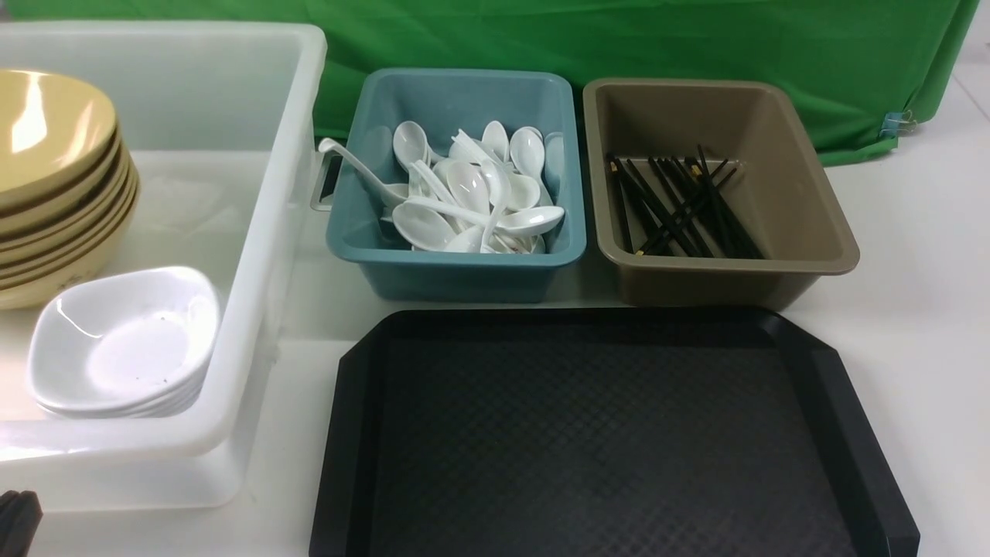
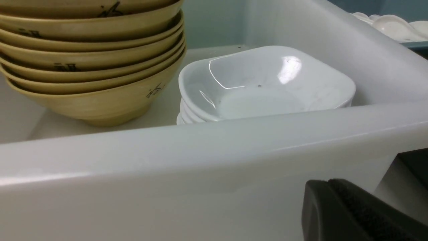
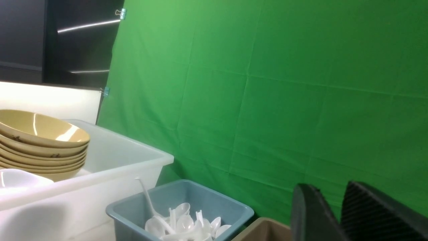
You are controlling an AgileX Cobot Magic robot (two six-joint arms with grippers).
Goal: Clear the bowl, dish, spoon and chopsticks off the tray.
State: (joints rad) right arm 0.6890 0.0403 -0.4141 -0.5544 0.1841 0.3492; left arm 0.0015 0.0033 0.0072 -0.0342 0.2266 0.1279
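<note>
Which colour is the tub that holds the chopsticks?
Brown; the tub shows best in the front view.

Black end effector [image 3: 334,214]; ribbed finger pads [image 3: 374,214]
</note>
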